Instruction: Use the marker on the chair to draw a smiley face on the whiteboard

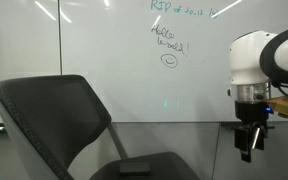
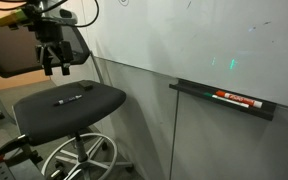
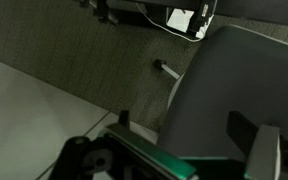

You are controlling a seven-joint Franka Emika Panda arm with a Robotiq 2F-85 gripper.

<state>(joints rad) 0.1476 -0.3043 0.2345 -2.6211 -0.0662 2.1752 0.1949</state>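
Gripper hangs above the chair, jaws apart, nothing held. Marker lies flat on the seat, below the gripper and slightly right in an exterior view. Its long axis runs approx. left-right there, so I think I descend w/ jaws across it.

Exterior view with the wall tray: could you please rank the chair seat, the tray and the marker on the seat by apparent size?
1. chair seat
2. tray, about as wide as the seat but much slimmer
3. marker
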